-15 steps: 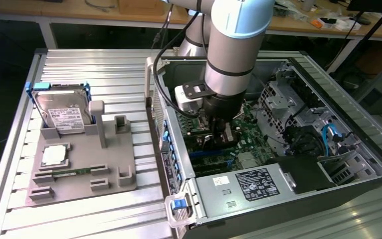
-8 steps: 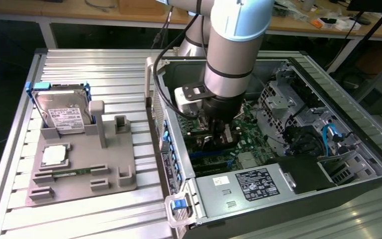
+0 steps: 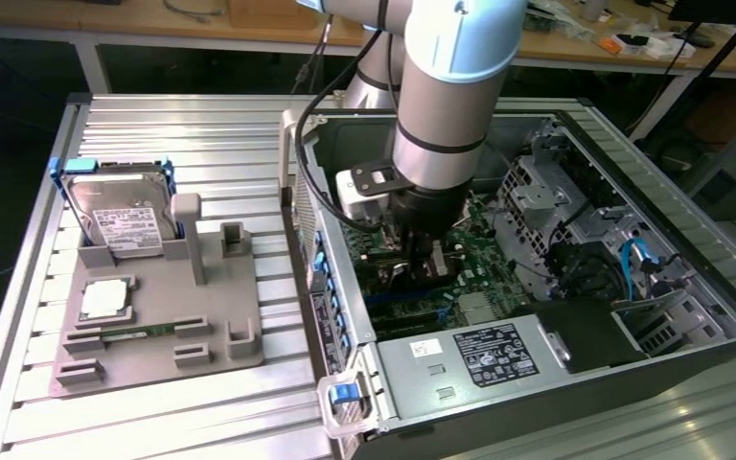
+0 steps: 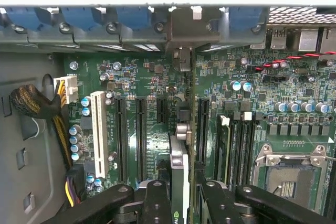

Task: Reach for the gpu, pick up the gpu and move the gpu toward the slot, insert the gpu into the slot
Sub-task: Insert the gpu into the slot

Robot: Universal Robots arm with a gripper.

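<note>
Grey fixture plate: a moulded grey tray (image 3: 150, 335) lies on the ribbed aluminium table (image 3: 35, 402), at the exterior view's left.
Hard drive: a silver labelled drive (image 3: 119, 216) stands tilted in a blue-edged holder at the tray's far end.
Memory stick: a small green strip (image 3: 138, 333) lies flat in a tray recess, nearer the camera than the drive.
Computer case: an open dark metal tower (image 3: 675, 316) lies on its side, just beside the tray, green motherboard (image 3: 471, 278) facing up.
Arm: the silver-grey robot arm (image 3: 458, 86) reaches straight down into the case.
Gripper: the black two-fingered gripper (image 4: 181, 190) is closed on the gpu, one finger (image 4: 155, 198) on each face.
Gpu: a thin dark card (image 4: 178, 177) seen edge-on, silvery bracket (image 4: 181, 56) at its far end against the case's rear wall, held upright over the motherboard.
Slot: the card hides it; whether the card is seated cannot be told.
Neighbours: black slots (image 4: 140, 135) and a white slot (image 4: 98, 132) flank the card; the square silver processor socket (image 4: 291, 169) sits well apart.
</note>
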